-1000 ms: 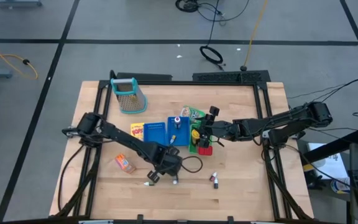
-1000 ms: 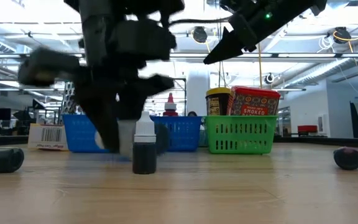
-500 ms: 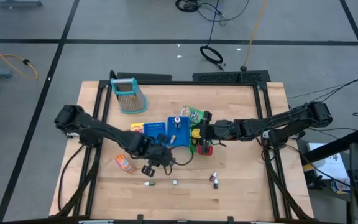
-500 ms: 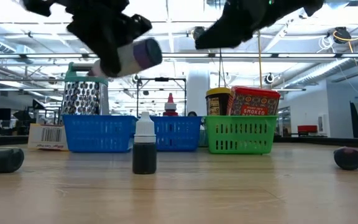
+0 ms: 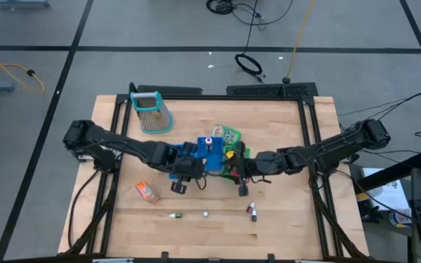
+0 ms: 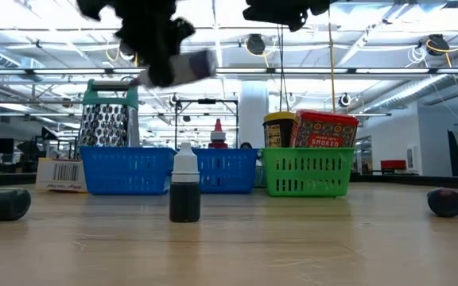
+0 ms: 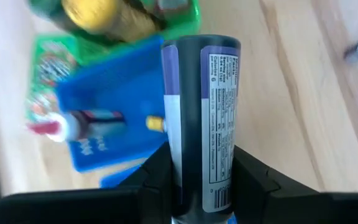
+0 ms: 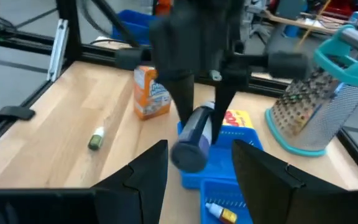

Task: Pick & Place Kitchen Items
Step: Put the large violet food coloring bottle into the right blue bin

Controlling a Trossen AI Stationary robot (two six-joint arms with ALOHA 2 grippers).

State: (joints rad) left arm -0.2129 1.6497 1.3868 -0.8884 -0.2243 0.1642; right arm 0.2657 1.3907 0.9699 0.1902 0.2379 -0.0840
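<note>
Left gripper [image 7: 197,180]: clamped on a dark purple-labelled bottle [image 7: 202,118], up over the blue tray [image 5: 209,155].
Small dropper bottle [image 6: 185,193]: upright on the table [image 6: 308,238].
Right gripper [image 8: 194,171]: fingers spread, carrying nothing, beside the green tray [image 6: 307,172].

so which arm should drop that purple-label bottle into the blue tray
Left. The left gripper is shut on the bottle and hangs by the blue tray; the right gripper, open, holds nothing.
</note>
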